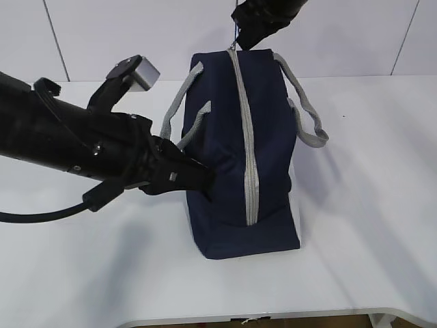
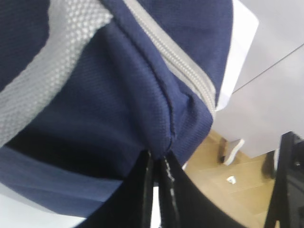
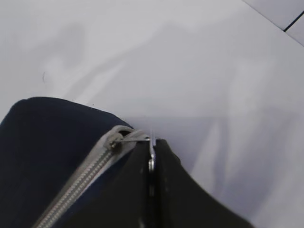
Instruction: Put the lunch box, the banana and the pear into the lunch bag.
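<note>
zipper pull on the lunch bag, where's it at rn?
The zipper pull sits at the far end of the lunch bag, top centre of the exterior view, pinched in the right tool. The left tool grips the near corner fabric.

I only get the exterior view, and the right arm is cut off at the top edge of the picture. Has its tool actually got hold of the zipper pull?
Observer: Yes. In the right wrist view the right tool is shut on the metal zipper pull at the end of the zipper.
Operator: And the left tool? Its tip blends into the dark fabric for me.
Observer: In the left wrist view the left tool is shut on a fold of the lunch bag at its corner, just below the zipper's other end.
</note>
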Controlling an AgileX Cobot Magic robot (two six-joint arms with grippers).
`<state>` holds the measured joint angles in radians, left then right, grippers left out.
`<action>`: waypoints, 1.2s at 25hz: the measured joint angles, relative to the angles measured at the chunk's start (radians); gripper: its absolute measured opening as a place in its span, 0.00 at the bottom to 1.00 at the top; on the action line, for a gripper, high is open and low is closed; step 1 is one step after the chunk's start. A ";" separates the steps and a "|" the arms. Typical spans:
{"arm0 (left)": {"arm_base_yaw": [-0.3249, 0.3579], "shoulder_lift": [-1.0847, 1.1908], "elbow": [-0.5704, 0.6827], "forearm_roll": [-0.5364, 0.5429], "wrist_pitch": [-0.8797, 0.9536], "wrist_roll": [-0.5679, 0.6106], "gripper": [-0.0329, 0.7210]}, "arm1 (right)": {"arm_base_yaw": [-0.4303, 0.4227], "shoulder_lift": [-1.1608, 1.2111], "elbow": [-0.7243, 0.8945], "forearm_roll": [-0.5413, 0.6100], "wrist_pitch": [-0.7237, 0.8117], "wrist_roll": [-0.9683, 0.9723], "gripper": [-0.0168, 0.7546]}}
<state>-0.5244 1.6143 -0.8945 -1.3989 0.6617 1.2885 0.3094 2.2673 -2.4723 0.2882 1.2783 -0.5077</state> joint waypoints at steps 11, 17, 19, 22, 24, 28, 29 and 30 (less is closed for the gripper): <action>0.000 -0.002 0.000 0.035 -0.145 0.000 0.02 | -0.015 -0.149 0.266 -0.089 -0.031 0.004 0.05; 0.000 -0.002 0.000 0.059 -0.297 0.000 0.02 | -0.019 -0.283 0.443 -0.107 -0.037 0.004 0.05; 0.000 -0.002 0.000 0.061 -0.359 0.000 0.02 | -0.019 -0.332 0.504 -0.107 -0.037 0.004 0.05; 0.000 -0.002 0.000 0.061 -0.457 0.001 0.02 | -0.019 -0.394 0.599 -0.097 -0.039 0.004 0.04; 0.000 -0.002 0.000 0.061 -0.525 0.002 0.02 | -0.019 -0.431 0.662 -0.076 -0.043 0.004 0.05; -0.002 -0.002 0.000 0.059 -0.651 0.004 0.02 | -0.019 -0.504 0.776 -0.044 -0.052 0.006 0.05; -0.004 -0.002 0.000 0.059 -0.680 0.004 0.02 | -0.019 -0.521 0.797 -0.036 -0.052 0.006 0.05; -0.004 -0.002 0.000 0.059 -0.714 0.004 0.02 | -0.019 -0.538 0.813 -0.028 -0.052 0.008 0.05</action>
<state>-0.5282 1.6124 -0.8945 -1.3403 -0.0525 1.2923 0.2907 1.7290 -1.6595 0.2597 1.2265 -0.4994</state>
